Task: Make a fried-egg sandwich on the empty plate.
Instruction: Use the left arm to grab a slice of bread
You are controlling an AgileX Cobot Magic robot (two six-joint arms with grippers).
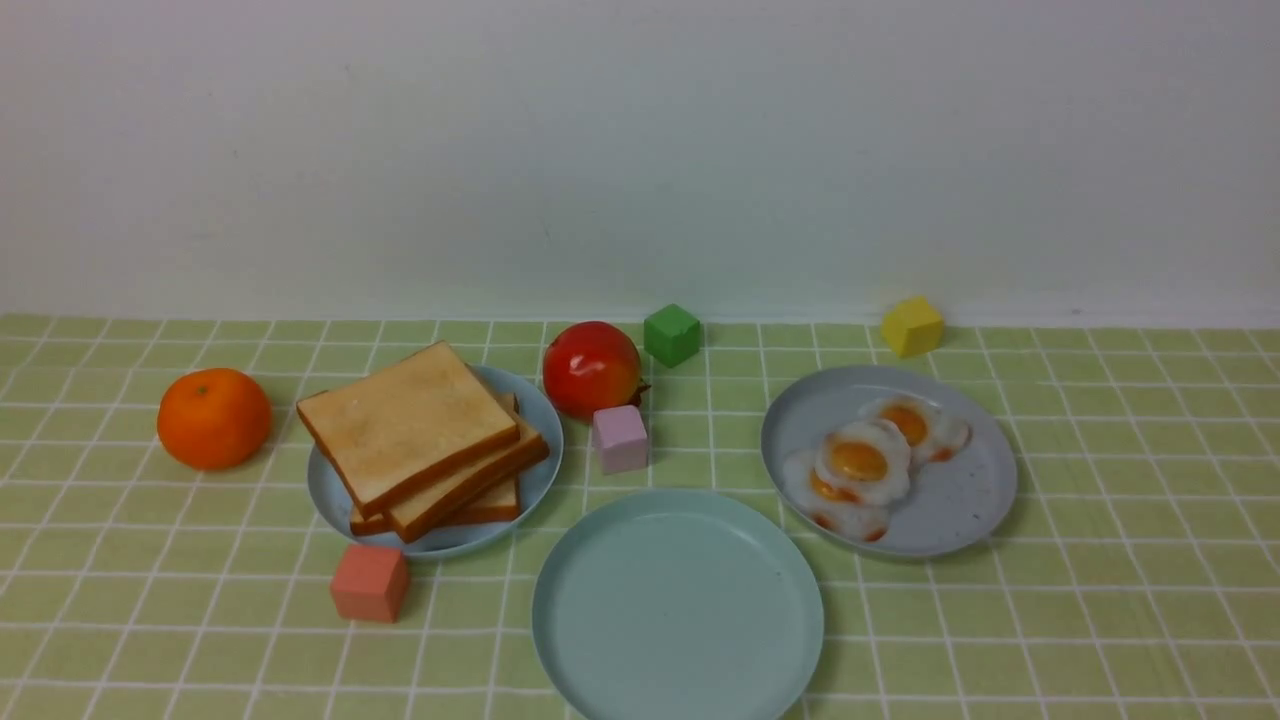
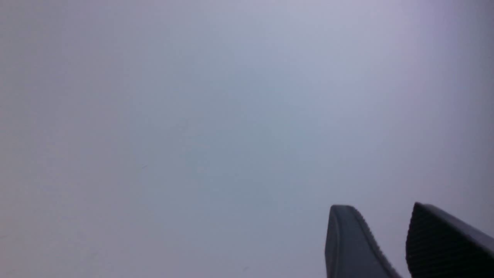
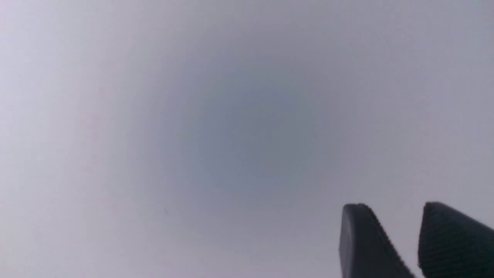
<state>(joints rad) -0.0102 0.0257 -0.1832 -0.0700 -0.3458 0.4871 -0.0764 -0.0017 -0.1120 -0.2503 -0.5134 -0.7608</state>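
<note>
The plate [image 1: 680, 610] is round, plain and pale teal-green. It lies flat at the near edge of the bench [image 1: 1100, 600], about in the middle, with nothing on it. The toast [image 1: 405, 420], square tan slices with brown crusts, is in a loose, uneven stack on a blue plate [image 1: 538, 485] toward the left edge. The eggs [image 1: 860, 460], white with orange yolks, lie overlapping on a grey plate [image 1: 960, 500] toward the right edge.
</note>
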